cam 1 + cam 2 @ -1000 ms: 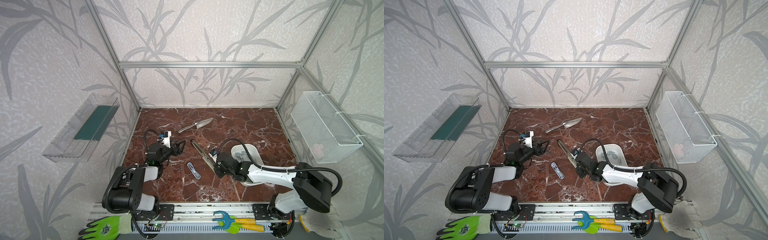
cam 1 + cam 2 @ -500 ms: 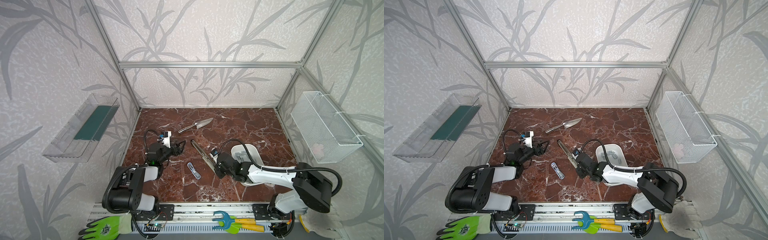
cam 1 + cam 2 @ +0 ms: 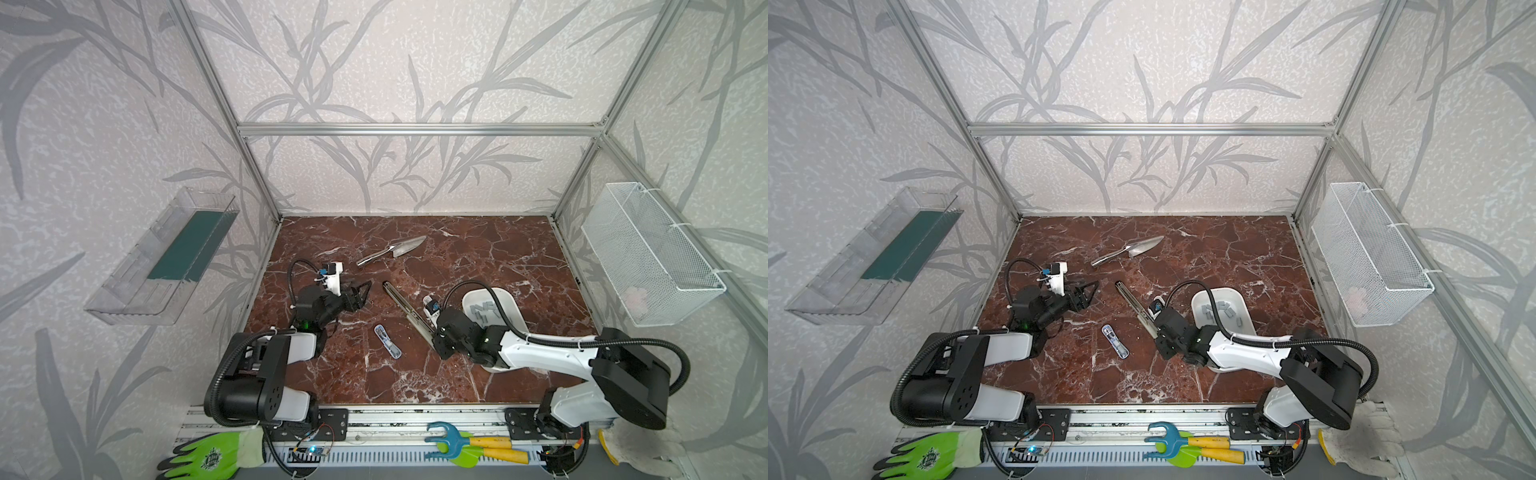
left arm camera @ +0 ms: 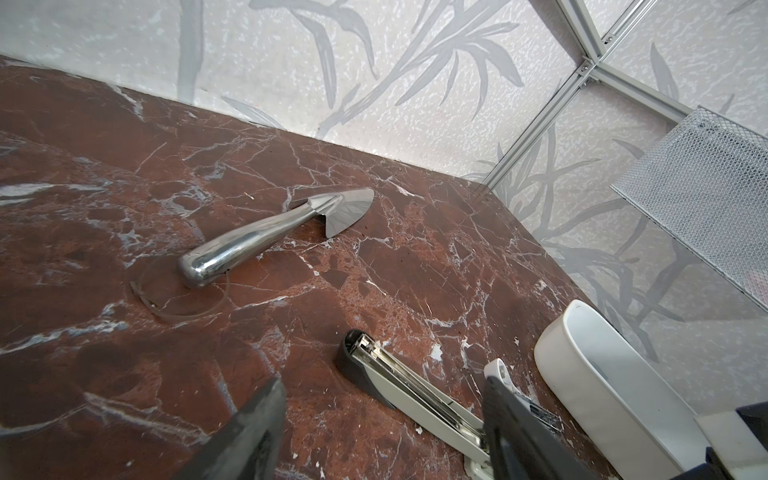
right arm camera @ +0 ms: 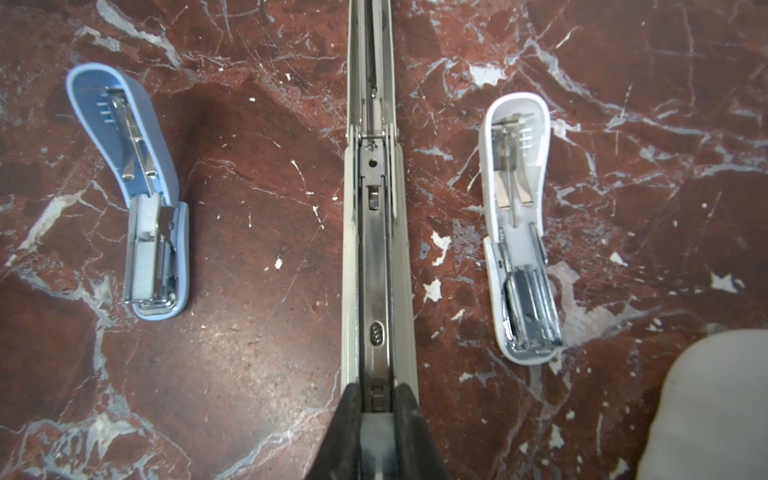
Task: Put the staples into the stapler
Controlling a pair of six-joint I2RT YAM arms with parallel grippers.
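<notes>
Table: red-brown marbled top on which most loose items are laid.
Wire basket: white mesh, hung on the right wall.
Clear bin: mounted on the left wall, with a dark green panel inside.
White tray: set on the table beside the right arm.
Long stapler: opened flat, laid diagonally between the two arms, its channel exposed.
Trowel: polished metal, laid behind the long stapler, well apart from it.
Left gripper: jaws spread wide and nothing held, near the far end of the long stapler.
Right gripper: jaws narrow, set astride the near end of the long stapler; a firm grip cannot be told.
Blue stapler: opened, on one side of the long stapler.
White stapler: opened, on the other side, toward the white tray.
Staples: grey strips scattered inside the white tray.
</notes>
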